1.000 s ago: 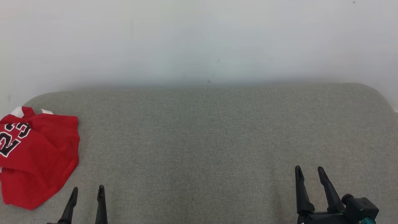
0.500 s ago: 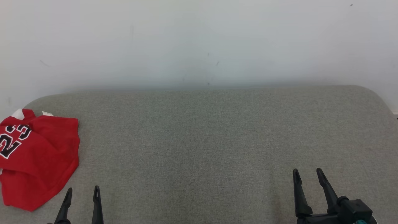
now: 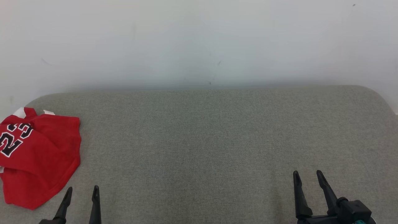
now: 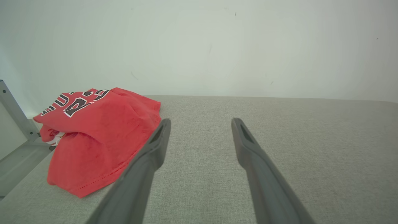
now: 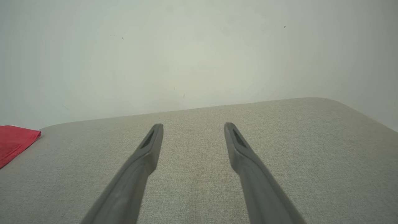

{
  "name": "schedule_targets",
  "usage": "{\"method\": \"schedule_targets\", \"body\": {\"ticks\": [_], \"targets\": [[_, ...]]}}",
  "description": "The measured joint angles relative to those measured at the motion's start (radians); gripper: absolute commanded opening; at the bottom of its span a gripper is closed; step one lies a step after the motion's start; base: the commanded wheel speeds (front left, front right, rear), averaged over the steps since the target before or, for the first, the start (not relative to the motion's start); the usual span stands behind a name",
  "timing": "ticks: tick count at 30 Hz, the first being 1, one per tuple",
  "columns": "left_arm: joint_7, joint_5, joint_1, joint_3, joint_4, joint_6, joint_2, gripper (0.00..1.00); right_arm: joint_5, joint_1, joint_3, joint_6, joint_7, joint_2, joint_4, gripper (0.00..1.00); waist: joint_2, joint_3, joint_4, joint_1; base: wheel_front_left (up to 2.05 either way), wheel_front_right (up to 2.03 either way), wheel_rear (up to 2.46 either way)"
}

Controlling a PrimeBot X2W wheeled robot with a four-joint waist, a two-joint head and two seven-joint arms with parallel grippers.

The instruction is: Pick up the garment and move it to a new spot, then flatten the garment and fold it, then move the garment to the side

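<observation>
The garment [image 3: 37,155] is a red jersey with black-and-white numbers, lying crumpled at the far left of the grey cushioned surface [image 3: 217,140]. In the left wrist view the garment [image 4: 93,137] sits just left of my left gripper's fingers. My left gripper [image 3: 82,189] stands open at the lower left, just right of the garment's near corner, with nothing between its fingers. My right gripper [image 3: 307,172] stands open at the lower right over bare fabric. In the right wrist view my right gripper [image 5: 193,126] is open and a red corner of the garment [image 5: 14,141] shows at the left edge.
A pale wall [image 3: 199,40] rises behind the cushioned surface. The surface has rounded far corners. In the left wrist view a grey metal frame [image 4: 15,118] stands past the surface's left edge, beside the garment.
My left gripper has drifted a little left in the head view. The right gripper sank slightly. The head view itself shifted a bit. The garment lies as before.
</observation>
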Motion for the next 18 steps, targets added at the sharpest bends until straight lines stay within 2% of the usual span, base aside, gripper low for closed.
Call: {"method": "schedule_targets", "body": {"ticks": [18], "targets": [[0.023,-0.035,0.013,-0.004,-0.016,0.01,0.004,1.0,0.003,-0.007,-0.004,0.0,0.018,0.0,0.013,1.0,0.0,0.009,0.001,0.0,0.0,0.0,0.0]]}}
